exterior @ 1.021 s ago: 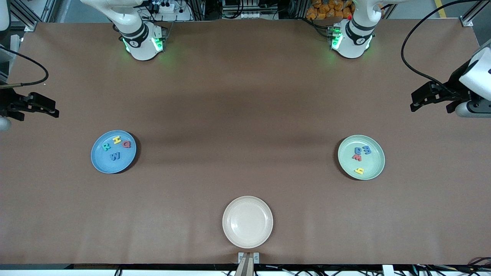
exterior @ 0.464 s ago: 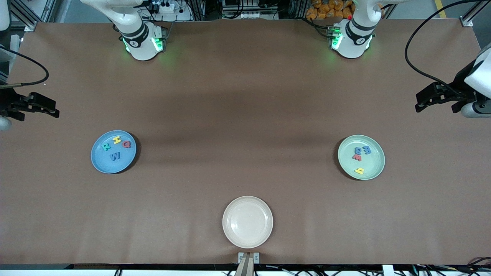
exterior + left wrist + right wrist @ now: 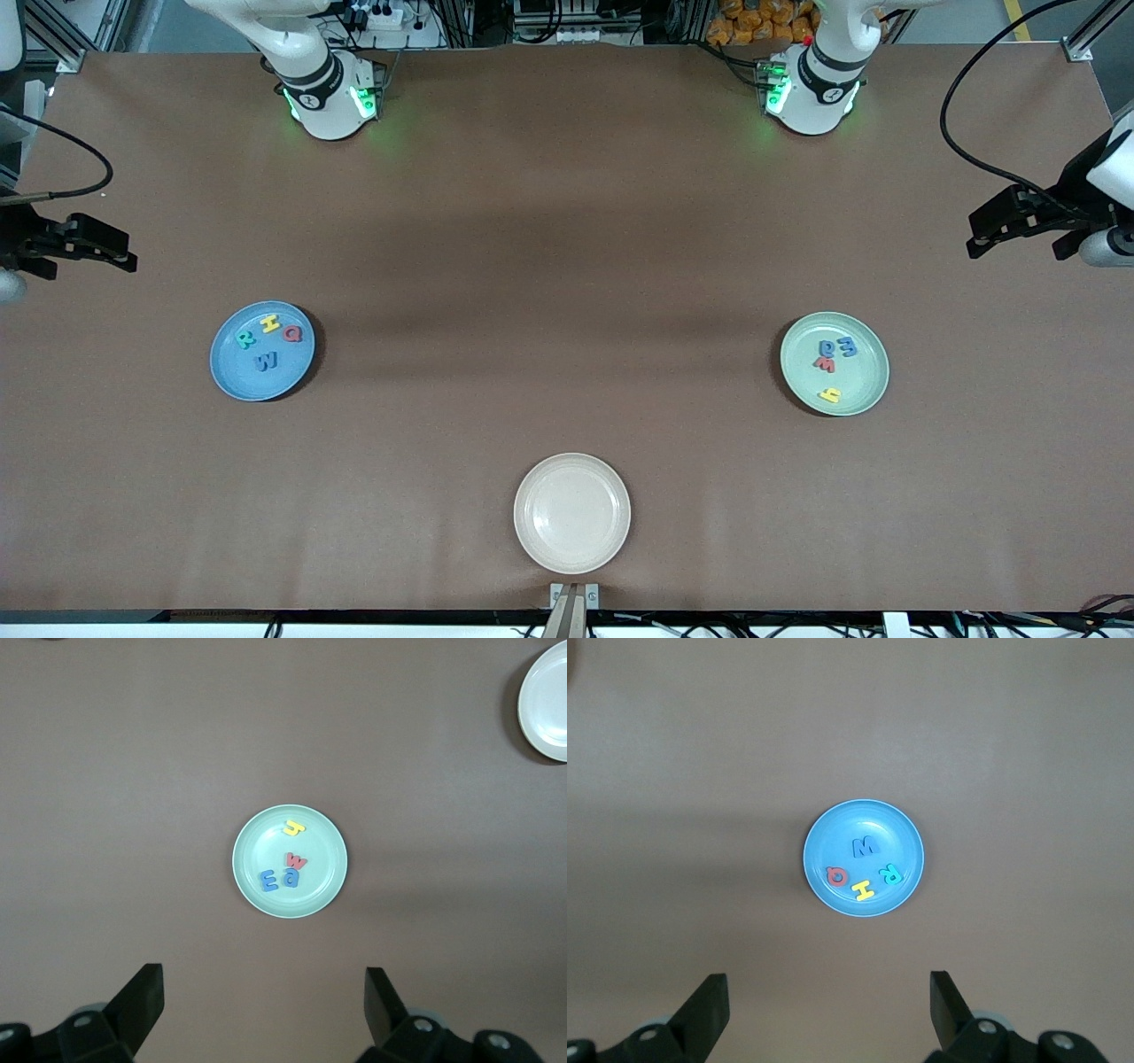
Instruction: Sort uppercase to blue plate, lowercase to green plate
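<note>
— What sits on the table apart from the sorting things?
— A cream plate, round with a raised rim, nothing in it, at the edge nearest the front camera.
— And the table?
— Brown covering all over. A small metal bracket sits just beside the plate, at the table's edge.

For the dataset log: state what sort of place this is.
Likely a robotics lab: two arm bases bolted to a brown table, aluminium framing and cabling at its edges, foam letters sorted onto a blue plate and a green plate.
</note>
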Tool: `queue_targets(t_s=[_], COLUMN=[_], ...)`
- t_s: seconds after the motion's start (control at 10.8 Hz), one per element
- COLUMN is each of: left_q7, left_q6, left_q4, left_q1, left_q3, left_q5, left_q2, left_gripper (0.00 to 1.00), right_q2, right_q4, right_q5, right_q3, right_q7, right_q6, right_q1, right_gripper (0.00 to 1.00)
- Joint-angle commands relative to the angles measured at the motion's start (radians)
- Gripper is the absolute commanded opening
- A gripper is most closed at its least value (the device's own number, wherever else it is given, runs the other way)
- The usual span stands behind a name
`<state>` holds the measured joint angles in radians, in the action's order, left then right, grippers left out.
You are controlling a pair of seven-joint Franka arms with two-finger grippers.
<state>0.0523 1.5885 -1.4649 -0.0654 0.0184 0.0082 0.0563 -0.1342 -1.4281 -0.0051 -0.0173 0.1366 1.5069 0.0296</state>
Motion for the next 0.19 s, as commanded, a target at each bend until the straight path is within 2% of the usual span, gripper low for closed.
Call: queue_targets(t_s=[0.0,0.09], left_q7=[-0.011,-0.005], left_q6=[-0.016,-0.022], left_q4=[0.014,0.014], left_q1=[-0.002,-0.002], left_q3=[-0.006,-0.006], left_q5=[0.013,0.012], left_q2=[-0.003,-0.004], left_gripper=[1.0,1.0], right_q2=[-0.008,-0.008], right_q4=[0.021,0.021], right_q5=[-0.009,-0.01], right_q3=[0.017,0.017], right_q7=[-0.009,-0.009], right_q6=[-0.01,-0.01], right_q1=[0.015,0.015], right_gripper=[1.0,1.0])
